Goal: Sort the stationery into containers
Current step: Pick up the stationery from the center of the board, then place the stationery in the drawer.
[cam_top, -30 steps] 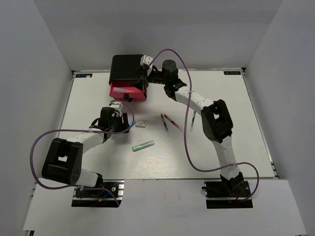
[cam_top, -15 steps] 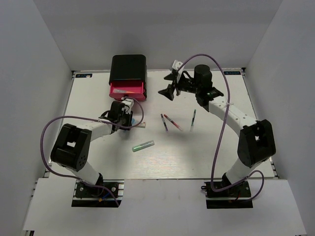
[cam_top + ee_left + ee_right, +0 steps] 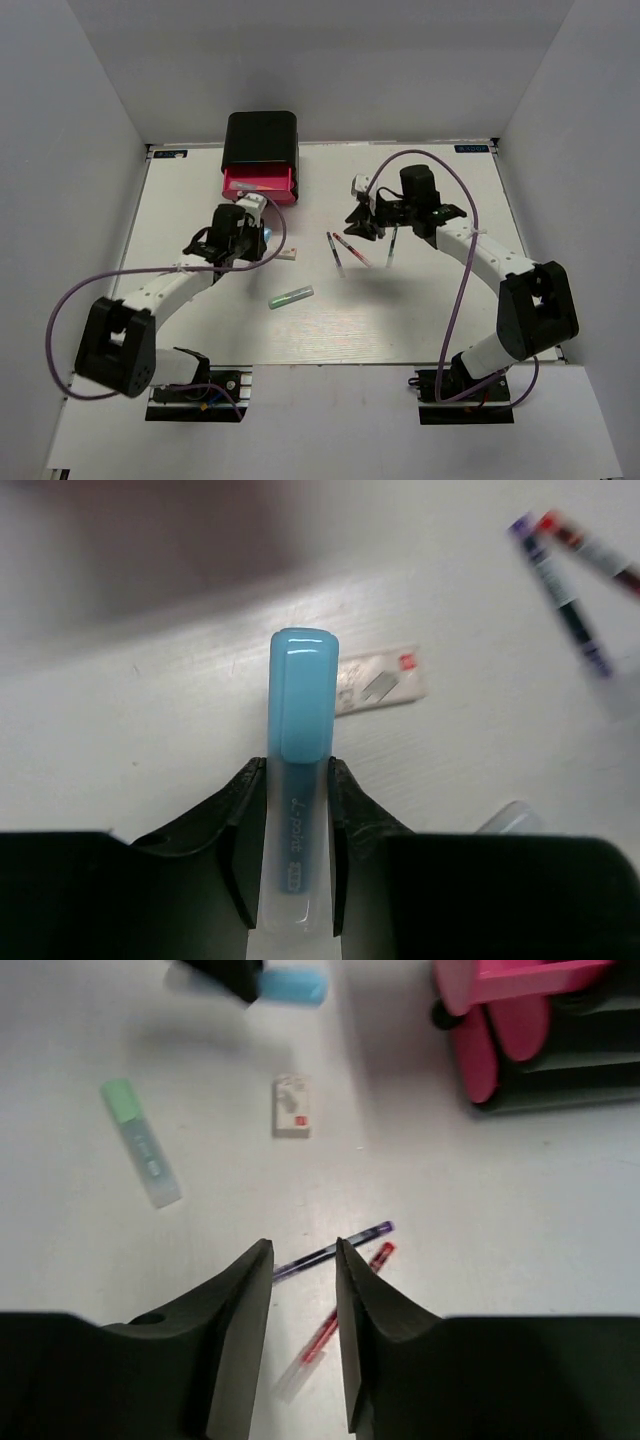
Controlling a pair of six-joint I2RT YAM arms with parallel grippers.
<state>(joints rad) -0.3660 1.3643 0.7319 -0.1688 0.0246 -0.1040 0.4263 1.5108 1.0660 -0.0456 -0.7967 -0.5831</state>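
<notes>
My left gripper [image 3: 297,770] is shut on a light-blue marker [image 3: 300,710], whose cap sticks out past the fingertips over the white table. In the top view the left gripper [image 3: 250,228] is just in front of the black container [image 3: 261,140], whose pink drawer [image 3: 258,185] is pulled out. A white eraser [image 3: 288,253] lies beside the marker. My right gripper [image 3: 303,1255] hangs open above a purple pen [image 3: 370,1233] and a red pen [image 3: 320,1338], holding nothing. A green marker [image 3: 291,296] lies mid-table.
A third thin pen [image 3: 393,243] lies right of the right gripper [image 3: 358,222]. The right wrist view also shows the eraser [image 3: 291,1106], the green marker [image 3: 140,1142] and the pink drawers [image 3: 500,1020]. White walls enclose the table on three sides.
The left gripper has closed on the light-blue marker. The right arm has swung away from the pink drawer to above the pens, and its jaws have narrowed.
</notes>
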